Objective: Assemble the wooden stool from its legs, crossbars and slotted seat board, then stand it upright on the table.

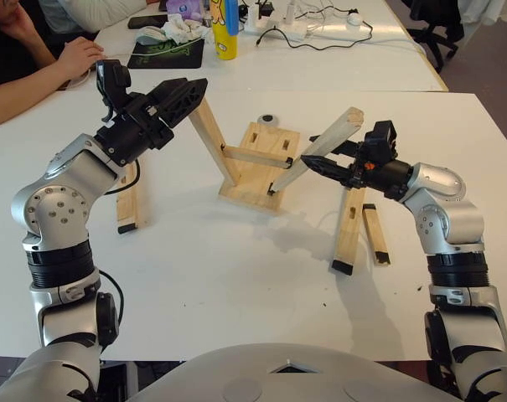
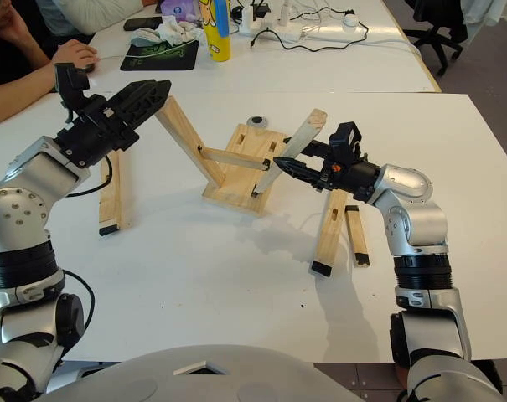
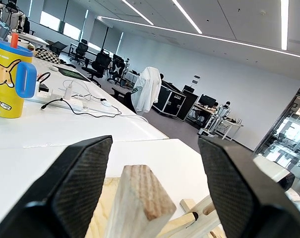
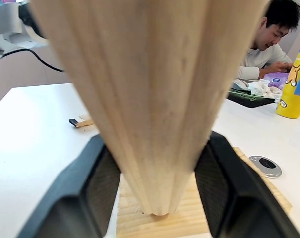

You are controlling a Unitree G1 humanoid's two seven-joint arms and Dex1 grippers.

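The slotted seat board (image 1: 255,172) lies on the table with only the left leg plugged into it and a crossbar (image 1: 257,157) fixed to that leg alone. My left gripper (image 1: 193,94) is open, and its fingers (image 3: 80,173) straddle the top end of the left leg (image 3: 140,191) with gaps on both sides. My right gripper (image 1: 318,164) is shut on the right leg (image 1: 328,142), which leans away to the right; the pads (image 4: 90,193) press that leg (image 4: 150,99) from both sides. A loose leg (image 1: 129,205) lies at the left. Another leg (image 1: 349,230) and a short crossbar (image 1: 375,234) lie at the right.
A round cable grommet (image 1: 268,119) sits just behind the seat board. On the far table stand a yellow bottle (image 1: 225,29), a dark mat (image 1: 165,54) with a cloth, and a power strip (image 1: 320,29). A person's arm (image 1: 35,75) rests at the far left edge.
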